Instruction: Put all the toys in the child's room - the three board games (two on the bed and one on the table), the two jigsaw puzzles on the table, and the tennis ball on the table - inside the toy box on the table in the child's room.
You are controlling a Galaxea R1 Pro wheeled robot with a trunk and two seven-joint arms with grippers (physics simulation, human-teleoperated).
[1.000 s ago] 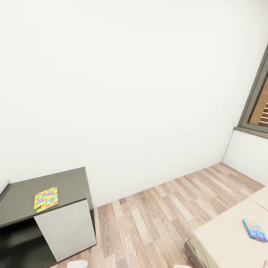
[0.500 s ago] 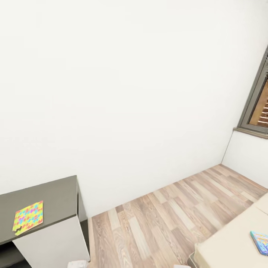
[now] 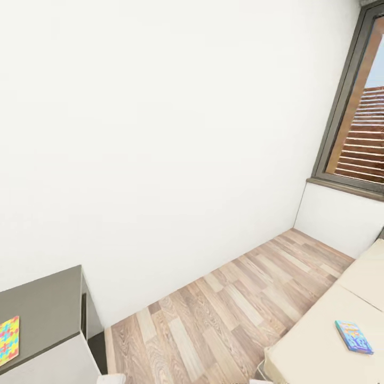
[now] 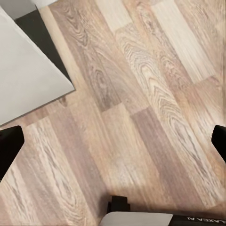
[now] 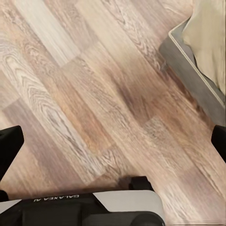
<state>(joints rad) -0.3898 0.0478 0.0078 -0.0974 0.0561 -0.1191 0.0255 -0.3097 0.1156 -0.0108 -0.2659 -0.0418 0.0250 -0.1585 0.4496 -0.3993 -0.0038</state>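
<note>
The left pincer (image 4: 113, 141) and the right pincer (image 5: 113, 146) both hang low over the wood floor (image 3: 213, 314), spread wide with nothing in them, most likely because the robot is only driving and has no toy to carry yet. A blue board game (image 3: 353, 336) lies flat on the bed (image 3: 320, 341), off past the right pincer, and a puzzle (image 3: 9, 340) lies on the dark counter (image 3: 48, 304), off past the left pincer. Between them is bare floor, with the bed's grey frame (image 5: 197, 84) close by the right pincer and the counter's white side (image 4: 28, 80) close by the left one, so either could get bumped.
</note>
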